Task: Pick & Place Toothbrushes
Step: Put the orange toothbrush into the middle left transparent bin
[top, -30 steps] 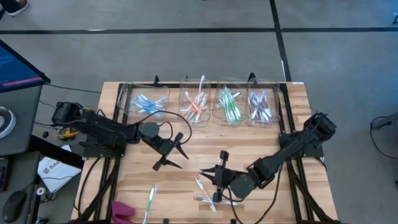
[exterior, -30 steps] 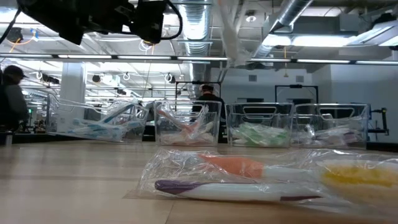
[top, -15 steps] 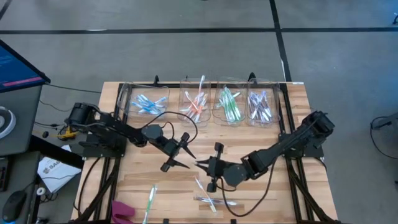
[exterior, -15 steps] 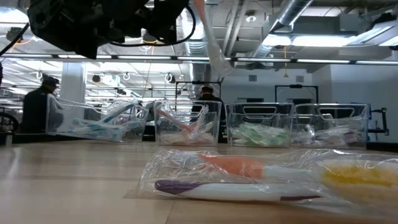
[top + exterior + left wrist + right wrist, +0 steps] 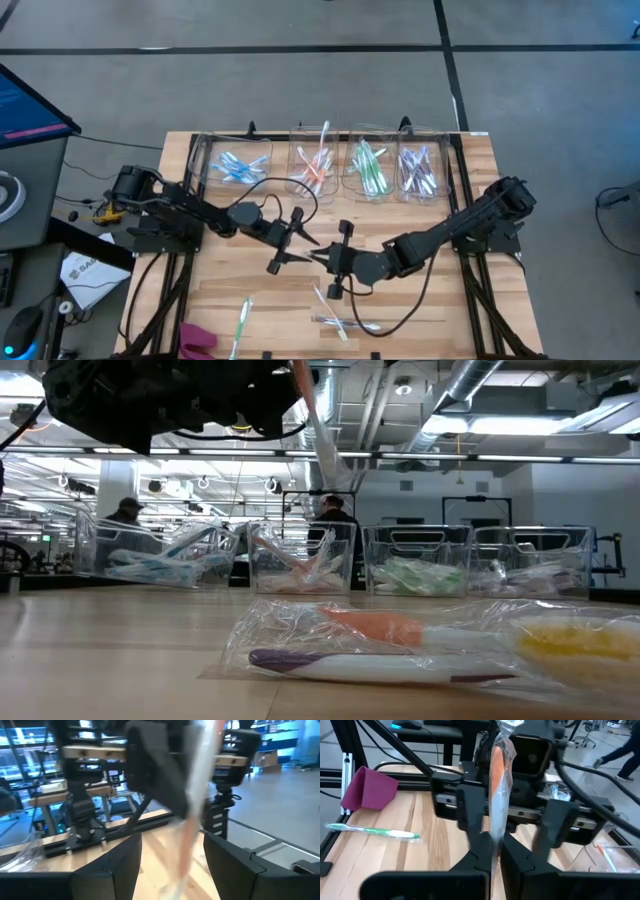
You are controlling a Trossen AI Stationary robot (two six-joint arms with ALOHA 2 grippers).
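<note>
Two grippers meet mid-worktop [image 5: 200,290], high view: handover likely. Right wrist view: right gripper [image 5: 492,851] fingers clamped on wrapped orange toothbrush [image 5: 497,795], upright. Left wrist view: left gripper [image 5: 170,857] fingers wide, flanking it.

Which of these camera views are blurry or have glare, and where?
Left wrist view: the wrapped toothbrush is streaked with blur. Right wrist view: that toothbrush, pinched in the right gripper, is fairly sharp, its wrapper glinting. Low view: nearby wrapped toothbrushes look soft, ceiling lights glare. High view: evenly lit.
</note>
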